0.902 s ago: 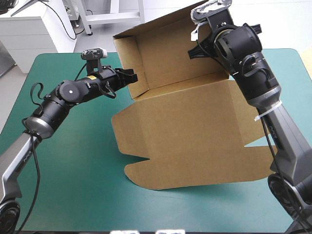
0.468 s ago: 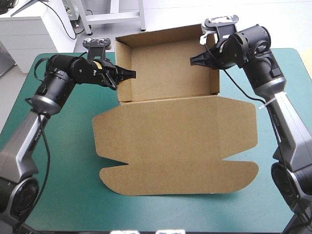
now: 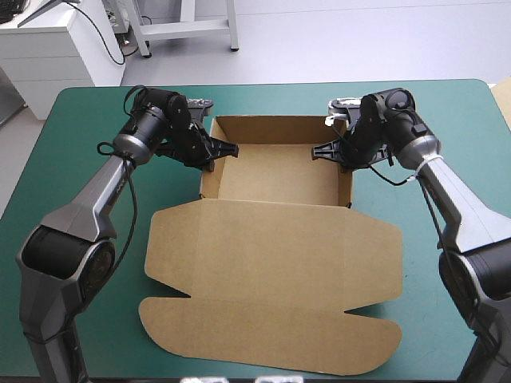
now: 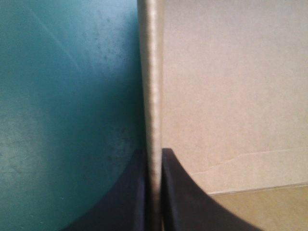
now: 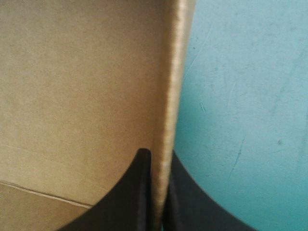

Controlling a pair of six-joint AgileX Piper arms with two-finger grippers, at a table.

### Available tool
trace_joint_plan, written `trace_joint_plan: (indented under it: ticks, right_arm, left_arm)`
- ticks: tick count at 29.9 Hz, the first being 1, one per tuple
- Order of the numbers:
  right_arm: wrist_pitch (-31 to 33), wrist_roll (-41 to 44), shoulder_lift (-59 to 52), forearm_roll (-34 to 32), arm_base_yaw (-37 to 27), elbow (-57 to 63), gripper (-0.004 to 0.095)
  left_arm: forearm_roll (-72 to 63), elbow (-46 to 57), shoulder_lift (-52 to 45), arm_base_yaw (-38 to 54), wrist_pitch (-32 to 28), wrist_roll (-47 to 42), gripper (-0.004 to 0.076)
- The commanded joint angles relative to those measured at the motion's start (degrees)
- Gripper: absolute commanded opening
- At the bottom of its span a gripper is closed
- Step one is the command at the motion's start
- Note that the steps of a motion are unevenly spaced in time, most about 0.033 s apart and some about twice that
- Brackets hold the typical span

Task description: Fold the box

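The brown box (image 3: 275,171) is still being lowered to the table (image 3: 447,104), over the teal-green cover (image 3: 80,239), a bit nearer the far edge than the near one. It is an open tray with its low walls standing up. Its lid (image 3: 271,279) is open over the cover. It spreads out from the tray's near wall toward the near edge of the table, and it has a long rounded flap at its end.

The left gripper (image 3: 226,149) comes in from the left side and pinches the top of the tray's left wall (image 3: 209,171). In the left wrist view its two black fingers (image 4: 180,197) are pressed almost together with only the thin wall between them. One finger is on the outside over the cover, and the other is inside the tray.

The right gripper (image 3: 321,152) comes in from the right side and does the same to the right wall (image 3: 346,187). In the right wrist view its fingers (image 5: 137,197) squeeze the edge of the board — one inside the tray, one outside over the cover.

Both grippers sit low, right at the tops of the walls, and face each other across the tray — well apart. The tray's floor is still a little above the cover.
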Motion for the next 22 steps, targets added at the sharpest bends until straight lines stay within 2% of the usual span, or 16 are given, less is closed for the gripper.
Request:
trace_joint_plan:
  ticks: [1, 9, 12, 15, 22]
  right_arm:
    - [1.6, -3.5, -1.3, -0.9, -0.9, -0.8, -0.0020]
    - [2.0, -3.3, 2.5, -1.0, -1.3, -0.8, -0.0011]
    - [2.4, -3.4, 3.6, -0.7, -1.4, -0.8, 0.0038]
    - [1.7, -4.3, 3.5, -0.7, -1.4, -0.8, 0.0146]
    - [2.1, -4.6, 3.5, -1.4, -1.4, -1.3, 0.0440]
  left_arm:
    - [3.0, -1.6, -1.7, 0.5, 2.5, -0.4, -0.0008]
    - [1.8, -1.6, -0.1, 0.5, 2.5, -0.2, -0.0006]
    - [1.9, -1.6, 0.0, 0.5, 2.5, 0.4, 0.0019]
    - [2.0, -1.6, 0.0, 0.5, 2.5, 1.0, 0.0097]
    - [2.4, -1.6, 0.0, 0.5, 2.5, 2.6, 0.0392]
